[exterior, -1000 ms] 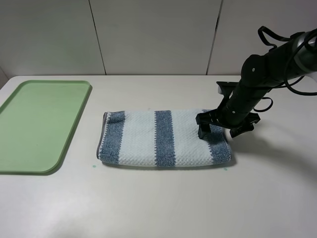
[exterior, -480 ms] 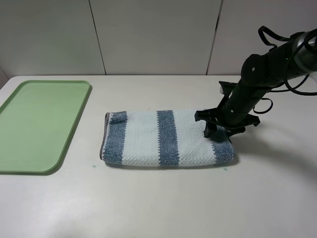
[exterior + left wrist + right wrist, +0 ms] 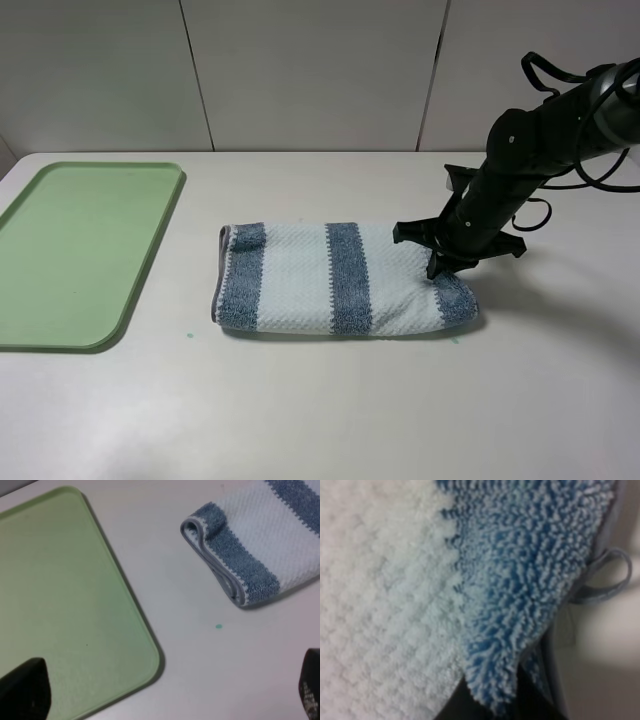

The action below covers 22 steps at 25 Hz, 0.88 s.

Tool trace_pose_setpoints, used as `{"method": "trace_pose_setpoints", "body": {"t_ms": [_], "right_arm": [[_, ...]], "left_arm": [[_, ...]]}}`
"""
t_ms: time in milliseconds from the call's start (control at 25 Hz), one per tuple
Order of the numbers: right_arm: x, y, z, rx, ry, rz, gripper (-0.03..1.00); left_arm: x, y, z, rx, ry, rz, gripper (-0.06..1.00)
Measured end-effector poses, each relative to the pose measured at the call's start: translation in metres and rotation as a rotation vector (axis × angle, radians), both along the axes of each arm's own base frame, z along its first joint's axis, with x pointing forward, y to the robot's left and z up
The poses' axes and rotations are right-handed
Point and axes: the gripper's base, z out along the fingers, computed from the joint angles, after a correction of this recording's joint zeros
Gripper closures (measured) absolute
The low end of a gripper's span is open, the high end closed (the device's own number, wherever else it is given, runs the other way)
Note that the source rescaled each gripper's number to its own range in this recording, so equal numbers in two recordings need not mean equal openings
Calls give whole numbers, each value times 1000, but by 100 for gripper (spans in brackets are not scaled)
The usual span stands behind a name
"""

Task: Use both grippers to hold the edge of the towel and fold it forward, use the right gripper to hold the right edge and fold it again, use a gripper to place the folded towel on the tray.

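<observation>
The striped towel lies folded into a long band in the middle of the table. My right gripper is down on its right end, shut on the blue end stripe. The right wrist view shows that terry cloth close up, pinched between dark jaws, with the grey loop beside it. The pale green tray lies at the far left, apart from the towel. My left gripper is out of the exterior high view. In the left wrist view it hangs open above the tray corner, and the towel's grey hem shows at the left end.
A small green speck marks the table between tray and towel. The right arm's cables loop up at the back right. A pale panelled wall runs behind the table.
My right gripper has closed on the towel's right end. The whole towel has slid a little to the right, and its right end has bunched. The tray has not moved.
</observation>
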Motion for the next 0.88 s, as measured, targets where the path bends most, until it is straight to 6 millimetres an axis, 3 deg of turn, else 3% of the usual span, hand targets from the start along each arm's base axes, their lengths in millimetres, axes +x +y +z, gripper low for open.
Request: {"method": "trace_pose_setpoints", "body": {"t_ms": [480,880], "right_arm": [[-4,-3,2,-51,25,91,95],[-7,-24,36,-91,13,104,95]], "left_arm": [[0,0,0,0,-1,0,-6],[0,0,0,0,-1,0,-6]]}}
